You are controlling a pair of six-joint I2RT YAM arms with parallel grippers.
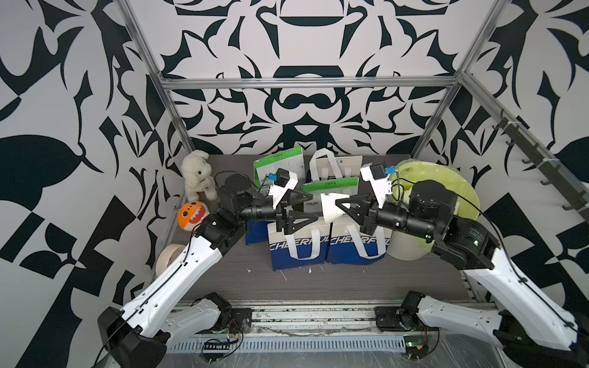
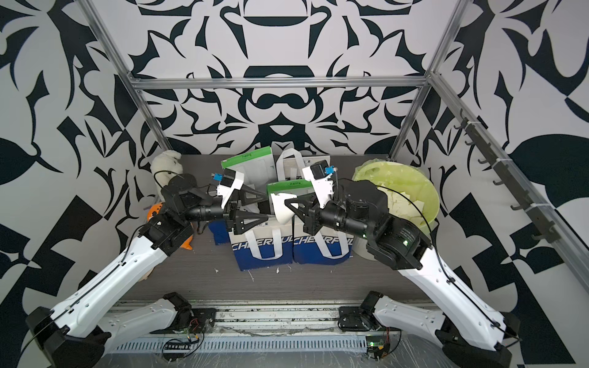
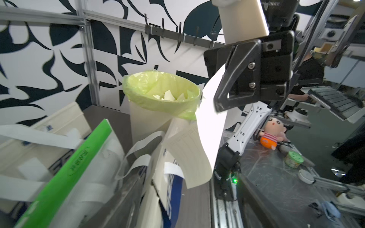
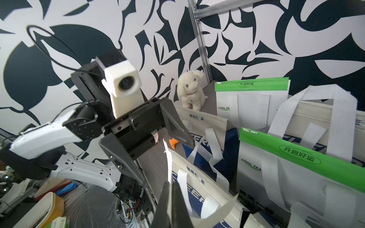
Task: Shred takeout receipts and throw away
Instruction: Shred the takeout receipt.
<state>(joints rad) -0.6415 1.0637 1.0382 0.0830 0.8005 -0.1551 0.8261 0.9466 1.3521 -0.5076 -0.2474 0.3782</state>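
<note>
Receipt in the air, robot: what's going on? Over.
Right gripper shut on cream-white paper receipt, held aloft. Left gripper open, facing it. Blue-and-white tote bags underneath; yellow-green-lined bin beside them.

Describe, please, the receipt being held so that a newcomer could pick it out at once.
Look above the blue-and-white CHEERFUL bags at mid-table. The receipt is the curled cream-white slip pinched in the right pincer. Unlike the white bag handles, it is loose and held aloft.

Bags (image 1: pixel 280 263) and bin (image 1: pixel 446 175) crowd the back of the table (image 1: pixel 350 283); its front lies open.
</note>
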